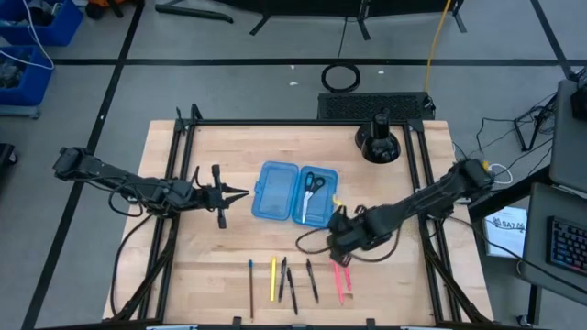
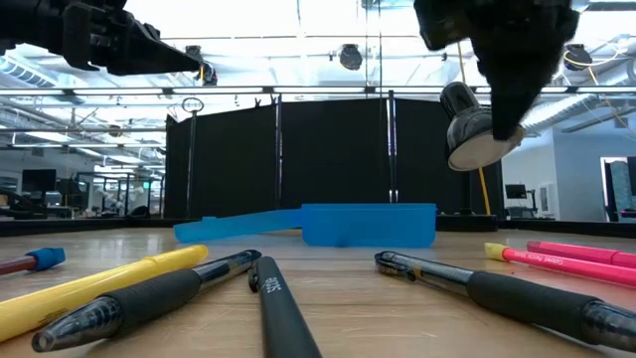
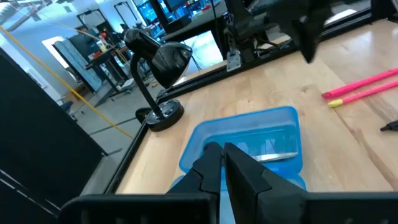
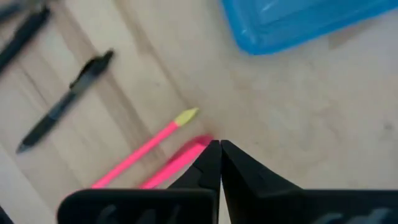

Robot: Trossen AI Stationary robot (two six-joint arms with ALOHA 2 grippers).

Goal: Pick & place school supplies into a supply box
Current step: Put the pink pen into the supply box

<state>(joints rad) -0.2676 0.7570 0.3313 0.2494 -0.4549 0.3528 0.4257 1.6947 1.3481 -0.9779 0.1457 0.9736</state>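
Two clenched sets of jaws grasp nothing: the right gripper (image 1: 339, 244) hovers above the pink pens (image 1: 341, 278) near the open supply box (image 1: 294, 193) holding scissors (image 1: 312, 182), the left gripper (image 1: 240, 192) waits left of it.

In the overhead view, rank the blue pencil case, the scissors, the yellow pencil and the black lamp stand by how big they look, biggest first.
1. Blue pencil case, clearly largest.
2. Black lamp stand.
3. Yellow pencil and scissors: similar length, the scissors wider at the handles; too close to rank.
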